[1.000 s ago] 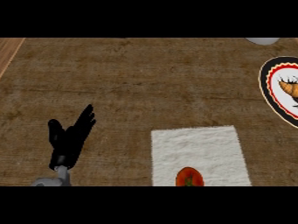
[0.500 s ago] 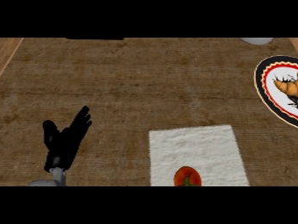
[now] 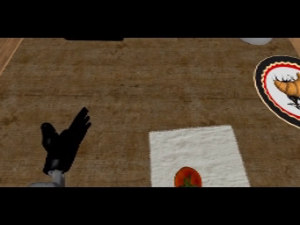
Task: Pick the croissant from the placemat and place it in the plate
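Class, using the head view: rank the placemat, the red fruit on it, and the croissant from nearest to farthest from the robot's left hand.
From the left hand, at lower left:
1. Placemat, just to its right.
2. Red fruit, on the placemat's lower edge.
3. Croissant, on the round placemat at far right.

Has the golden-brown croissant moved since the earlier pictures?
No. The golden-brown croissant lies at the same spot on the round black-rimmed placemat, which keeps its place up and right of the white cloth placemat.

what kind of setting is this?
Likely a kitchen counter set for food: a croissant on a patterned placemat, a white placemat holding a red item, and the left hand resting open.
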Motion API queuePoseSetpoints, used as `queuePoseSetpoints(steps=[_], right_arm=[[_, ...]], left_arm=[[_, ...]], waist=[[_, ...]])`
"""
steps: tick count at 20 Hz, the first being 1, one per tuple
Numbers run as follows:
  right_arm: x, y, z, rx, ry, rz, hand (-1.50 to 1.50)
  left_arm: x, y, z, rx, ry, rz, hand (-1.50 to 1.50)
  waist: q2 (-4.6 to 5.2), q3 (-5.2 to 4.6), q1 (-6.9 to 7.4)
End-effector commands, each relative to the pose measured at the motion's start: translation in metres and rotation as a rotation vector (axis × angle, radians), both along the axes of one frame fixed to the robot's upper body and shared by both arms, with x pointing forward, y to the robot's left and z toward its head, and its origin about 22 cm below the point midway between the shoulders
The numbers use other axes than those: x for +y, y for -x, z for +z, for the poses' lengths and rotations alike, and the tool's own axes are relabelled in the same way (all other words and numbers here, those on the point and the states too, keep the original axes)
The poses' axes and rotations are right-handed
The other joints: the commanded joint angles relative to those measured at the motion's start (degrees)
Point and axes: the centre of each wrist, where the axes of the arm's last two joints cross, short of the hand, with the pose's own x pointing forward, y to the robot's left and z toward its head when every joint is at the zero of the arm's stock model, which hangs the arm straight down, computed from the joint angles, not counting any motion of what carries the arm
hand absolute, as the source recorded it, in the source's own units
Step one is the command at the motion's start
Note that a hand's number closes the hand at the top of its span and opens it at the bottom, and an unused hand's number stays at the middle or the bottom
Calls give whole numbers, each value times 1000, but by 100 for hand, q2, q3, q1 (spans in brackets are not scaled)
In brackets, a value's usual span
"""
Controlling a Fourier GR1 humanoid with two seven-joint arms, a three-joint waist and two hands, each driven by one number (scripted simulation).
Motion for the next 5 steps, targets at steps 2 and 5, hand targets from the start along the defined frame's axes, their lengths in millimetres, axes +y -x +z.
queuePoseSetpoints(steps=[2,5], right_arm=[[-3,11,-3,8,20,42,-150],[-1,17,-10,21,23,33,-150]], left_arm=[[-2,-1,1,10,-3,-16,0],[3,1,0,6,-1,25,0]], waist=[[-17,-7,-29],[-28,-12,-43]])
